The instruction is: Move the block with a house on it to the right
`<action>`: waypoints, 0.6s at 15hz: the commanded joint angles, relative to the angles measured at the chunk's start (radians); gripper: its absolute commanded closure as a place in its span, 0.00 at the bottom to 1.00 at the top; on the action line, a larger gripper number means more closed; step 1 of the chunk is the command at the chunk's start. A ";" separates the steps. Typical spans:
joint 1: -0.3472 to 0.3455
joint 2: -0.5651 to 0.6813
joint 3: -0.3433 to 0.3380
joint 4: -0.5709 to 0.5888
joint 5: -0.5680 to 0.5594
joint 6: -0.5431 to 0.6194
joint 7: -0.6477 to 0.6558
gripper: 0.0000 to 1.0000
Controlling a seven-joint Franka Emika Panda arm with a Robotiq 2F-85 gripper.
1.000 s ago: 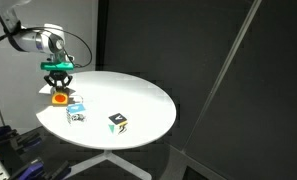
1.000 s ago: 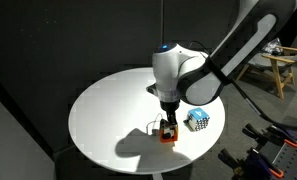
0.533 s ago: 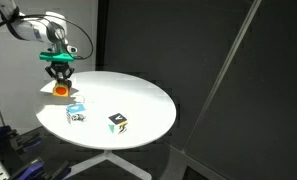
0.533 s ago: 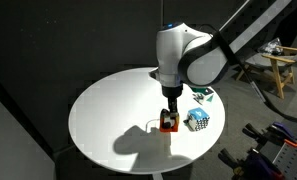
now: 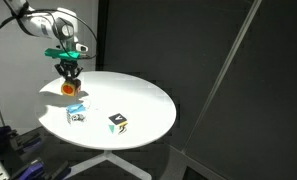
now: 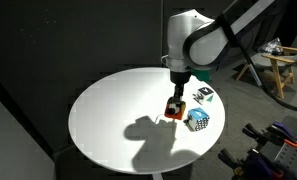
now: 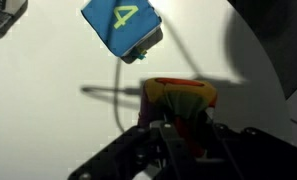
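Since earlier frames, white robot arm (image 6: 193, 35) has shifted sideways across worktop, carrying small orange-yellow cube with red picture (image 5: 70, 89) along. Round white worktop (image 5: 148, 100) bears two other cubes. End effector (image 5: 70, 81) points down, fingers clamped on orange-yellow cube, held well above worktop near its edge, shadow below. Blue-and-white cube (image 5: 76, 113) near it on worktop; wrist view shows yellow "4" on blue face. White cube with green and dark marks (image 5: 117, 122) lies further off.
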 commanded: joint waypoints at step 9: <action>-0.092 -0.015 -0.107 0.005 0.095 -0.031 0.189 0.93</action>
